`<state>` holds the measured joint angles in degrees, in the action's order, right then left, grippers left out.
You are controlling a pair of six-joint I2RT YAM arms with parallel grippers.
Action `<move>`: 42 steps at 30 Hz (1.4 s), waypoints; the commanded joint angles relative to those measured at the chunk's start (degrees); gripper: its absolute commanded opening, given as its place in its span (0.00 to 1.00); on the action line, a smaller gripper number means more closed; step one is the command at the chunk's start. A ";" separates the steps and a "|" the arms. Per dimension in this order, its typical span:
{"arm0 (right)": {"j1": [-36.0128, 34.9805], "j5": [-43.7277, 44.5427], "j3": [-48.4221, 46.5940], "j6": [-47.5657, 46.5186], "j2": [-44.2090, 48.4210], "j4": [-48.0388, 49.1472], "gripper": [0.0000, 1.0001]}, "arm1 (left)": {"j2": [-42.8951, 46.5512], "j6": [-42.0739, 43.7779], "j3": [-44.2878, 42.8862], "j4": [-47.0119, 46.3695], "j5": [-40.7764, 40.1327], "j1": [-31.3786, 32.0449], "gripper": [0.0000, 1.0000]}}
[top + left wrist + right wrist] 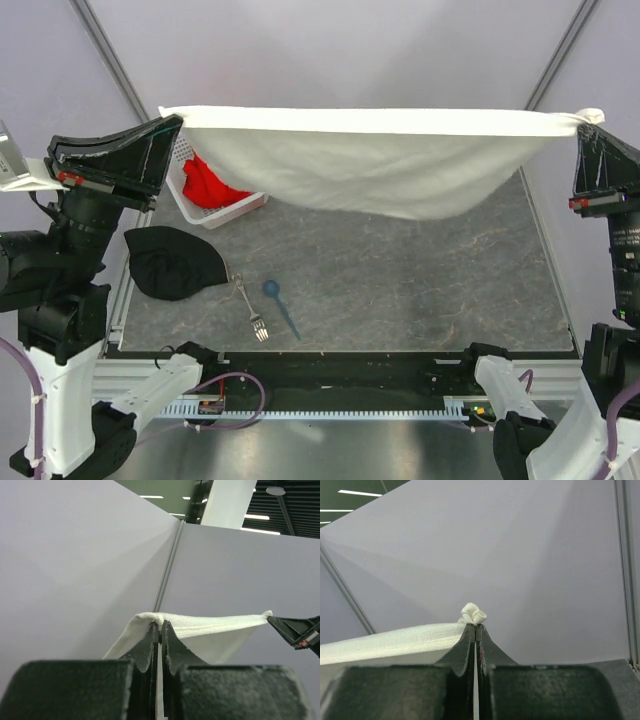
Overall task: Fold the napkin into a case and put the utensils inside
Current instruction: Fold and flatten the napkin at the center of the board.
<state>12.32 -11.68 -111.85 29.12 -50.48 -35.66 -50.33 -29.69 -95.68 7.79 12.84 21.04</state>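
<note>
Napkin (pixel 380 165) hangs stretched above the desk (pixel 400 290): I clamp one corner in left fingers (pixel 146 650), one in right fingers (pixel 465 647), spreading it for folding; fork (pixel 251 309) and spoon (pixel 279 303) lie below.

Top view high, facing down; wrist views close, sharing napkin (pixel 380 160).

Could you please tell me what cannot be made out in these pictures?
Top view: the napkin covers the table's far strip and part of the basket and red cloth.
Both wrist views: aimed high, so fork and spoon fall outside the frame.
Top view: black cloth folds too dark to read.
</note>
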 commanded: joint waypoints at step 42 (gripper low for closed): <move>-0.10 8.51 21.67 -4.60 -55.71 16.68 0.00 | -72.20 -1.69 -6.72 -4.72 4.47 -3.37 0.02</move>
<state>12.32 -4.16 -88.58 25.61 -111.42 -16.43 -128.75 -32.42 -102.65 2.66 15.79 17.80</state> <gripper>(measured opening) 0.007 0.041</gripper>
